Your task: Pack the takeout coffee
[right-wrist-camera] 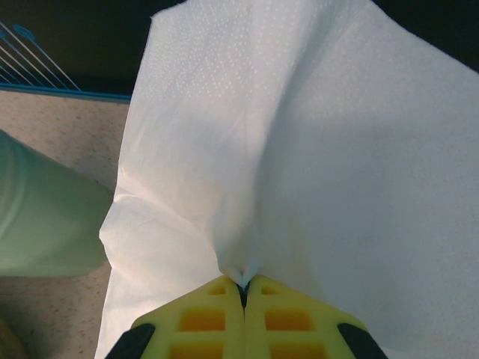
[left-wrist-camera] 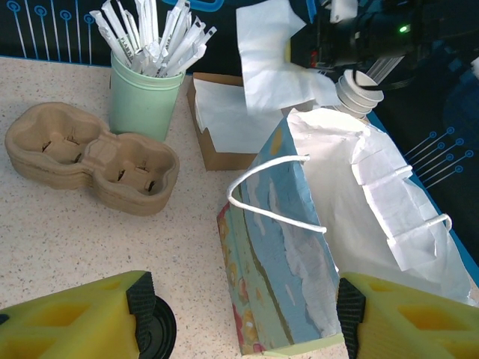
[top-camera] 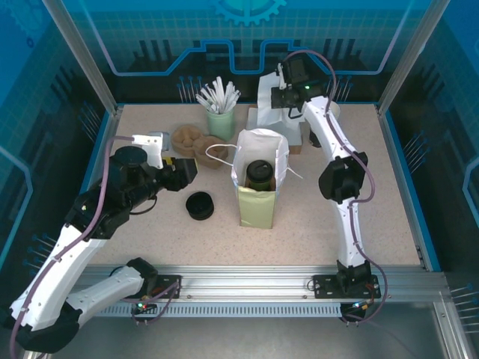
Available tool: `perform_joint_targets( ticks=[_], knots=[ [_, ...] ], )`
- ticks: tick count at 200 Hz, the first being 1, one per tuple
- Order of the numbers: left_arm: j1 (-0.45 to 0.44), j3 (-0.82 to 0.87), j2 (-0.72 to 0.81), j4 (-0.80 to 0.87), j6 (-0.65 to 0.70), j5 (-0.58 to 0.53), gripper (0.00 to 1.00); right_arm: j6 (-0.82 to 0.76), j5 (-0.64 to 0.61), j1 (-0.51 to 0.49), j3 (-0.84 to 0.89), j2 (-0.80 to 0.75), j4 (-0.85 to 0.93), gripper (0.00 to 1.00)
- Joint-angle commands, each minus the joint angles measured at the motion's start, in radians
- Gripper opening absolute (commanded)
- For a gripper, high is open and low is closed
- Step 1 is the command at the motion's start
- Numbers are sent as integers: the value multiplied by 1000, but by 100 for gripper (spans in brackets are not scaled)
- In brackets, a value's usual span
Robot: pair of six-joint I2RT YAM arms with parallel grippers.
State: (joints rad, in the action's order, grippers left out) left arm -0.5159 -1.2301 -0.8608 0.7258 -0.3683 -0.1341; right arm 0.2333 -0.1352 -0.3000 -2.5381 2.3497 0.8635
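Observation:
The takeout coffee [top-camera: 260, 173], dark-sided with a black lid, stands inside the open paper bag [top-camera: 258, 187] at mid-table. The bag's blue and green printed side [left-wrist-camera: 292, 254] hides the cup in the left wrist view. My left gripper [top-camera: 183, 173] is open just left of the bag, and its yellow fingers [left-wrist-camera: 75, 321] are held well above the table, clear of the bag. My right gripper [top-camera: 278, 96] is raised at the back, shut on a white napkin [top-camera: 269, 106]. The napkin [right-wrist-camera: 299, 149] is pinched between the closed tips of that gripper [right-wrist-camera: 243, 284].
A loose black lid [top-camera: 200, 205] lies left of the bag, by my left finger [left-wrist-camera: 153, 329]. Brown pulp cup carriers [top-camera: 193, 143], a green cup of wrapped straws [top-camera: 221, 112] and a brown napkin box [left-wrist-camera: 224, 127] stand behind. White-rimmed cups [left-wrist-camera: 359, 90] sit at the back right.

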Motion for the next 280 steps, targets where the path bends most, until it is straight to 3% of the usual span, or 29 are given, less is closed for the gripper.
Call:
perform_joint_targets(
  ticks=[1, 33, 51, 61, 103, 144, 183, 221, 280],
  knots=[
    [7, 17, 12, 6, -6, 21, 68, -28, 105, 4, -45, -130, 41, 0],
    [7, 35, 10, 2, 21, 15, 69, 22, 207, 0, -44, -260, 90, 0],
    [7, 46, 10, -8, 21, 21, 70, 120, 363, -1, -34, -347, 127, 0],
    [8, 52, 10, -18, 22, 26, 70, 177, 446, -10, 19, -411, 101, 0],
    [7, 87, -16, -77, 14, 58, 72, 440, 569, -55, 290, -644, -52, 0],
    [7, 99, -70, -162, -8, 101, 72, 702, 782, -98, 560, -758, -280, 0],
    [7, 69, -141, -256, -31, 159, 72, 703, 603, -213, 739, -870, -305, 0],
    [7, 55, -201, -313, -49, 199, 72, 783, 489, -247, 963, -954, -375, 0],
    [8, 55, -244, -354, -68, 234, 72, 721, 320, -300, 1015, -973, -294, 0]
  ],
)
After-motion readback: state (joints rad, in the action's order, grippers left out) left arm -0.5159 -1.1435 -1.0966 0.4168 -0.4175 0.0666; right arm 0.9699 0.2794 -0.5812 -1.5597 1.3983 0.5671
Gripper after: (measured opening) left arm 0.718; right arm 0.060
